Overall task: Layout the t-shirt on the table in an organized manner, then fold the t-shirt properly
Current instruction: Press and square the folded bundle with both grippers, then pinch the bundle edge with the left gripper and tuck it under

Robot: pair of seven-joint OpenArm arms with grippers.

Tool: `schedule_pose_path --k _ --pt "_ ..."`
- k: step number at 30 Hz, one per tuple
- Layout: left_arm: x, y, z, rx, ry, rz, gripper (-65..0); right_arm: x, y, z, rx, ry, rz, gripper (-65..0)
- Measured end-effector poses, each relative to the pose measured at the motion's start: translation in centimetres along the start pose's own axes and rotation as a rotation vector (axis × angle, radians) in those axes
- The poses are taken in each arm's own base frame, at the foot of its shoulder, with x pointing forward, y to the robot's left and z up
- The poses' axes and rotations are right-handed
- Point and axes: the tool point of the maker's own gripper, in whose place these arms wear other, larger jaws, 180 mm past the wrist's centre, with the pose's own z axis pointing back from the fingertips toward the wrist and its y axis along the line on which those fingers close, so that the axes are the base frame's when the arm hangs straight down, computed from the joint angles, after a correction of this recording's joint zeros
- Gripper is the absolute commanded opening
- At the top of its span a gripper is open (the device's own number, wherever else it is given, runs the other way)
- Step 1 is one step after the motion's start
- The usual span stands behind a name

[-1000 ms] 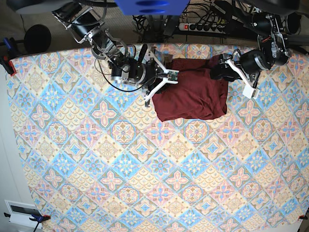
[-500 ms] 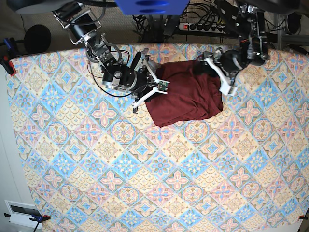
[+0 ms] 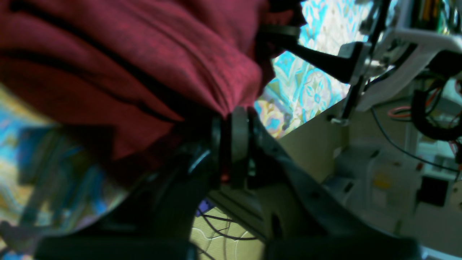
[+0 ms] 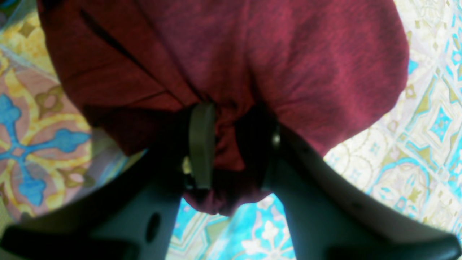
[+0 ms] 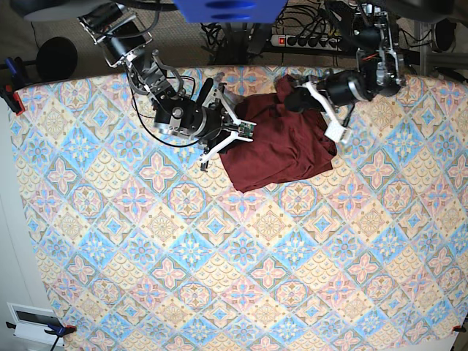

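Note:
The dark maroon t-shirt (image 5: 281,150) lies bunched at the far middle of the table (image 5: 219,256). My left gripper (image 5: 294,96) is at the shirt's far edge, where the cloth rises in a small peak. In the left wrist view its jaws (image 3: 231,121) are pressed together with a fold of the t-shirt (image 3: 144,54) pinched between them. My right gripper (image 5: 228,137) is at the shirt's left edge. The right wrist view shows its fingers (image 4: 202,144) closed around a gathered wad of the t-shirt (image 4: 288,65), just above the patterned table (image 4: 415,126).
A power strip and cables (image 5: 307,40) run behind the table's far edge. A black round object (image 5: 57,57) and a clamp (image 5: 11,91) sit at the far left corner. A white box (image 5: 33,322) lies off the near left corner.
My left gripper has moved left along the shirt's far edge and closed on the cloth, bunching it. Earlier, the right gripper dragged the shirt's left edge leftward; it has since held still.

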Motion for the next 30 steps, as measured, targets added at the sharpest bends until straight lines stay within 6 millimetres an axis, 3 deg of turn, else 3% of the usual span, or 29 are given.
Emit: schedule_pose_path --k 7,12,16,19,22,25,30 --pt "-0.6 -0.2 1.0 -0.043 -0.021 0.062 -64.9 0.0 0.0 0.0 0.000 0.000 -0.001 -47.4" --pt "-2.8 2.5 0.7 0.066 0.051 0.083 -64.8 0.0 0.0 0.0 0.001 -0.001 -0.001 -47.4" --pt "-1.9 4.0 1.6 0.120 0.059 0.039 -64.3 0.1 0.1 0.0 0.003 -0.004 -0.002 -47.4" --pt "-0.8 4.2 2.4 0.140 0.059 -0.018 -59.0 0.2 0.2 -0.1 0.006 -0.007 -0.002 -47.4" --pt "0.7 3.2 3.6 0.146 0.025 -0.078 -49.3 0.1 0.2 -0.1 0.006 -0.004 -0.001 -47.4" --pt "0.3 2.0 4.2 0.081 0.051 -0.066 -39.2 0.1 0.1 -0.1 0.004 -0.002 0.001 -47.4" --pt "3.9 4.2 7.7 0.147 -0.099 -0.043 -28.6 0.1 0.2 -0.1 0.004 -0.001 0.001 -47.4"
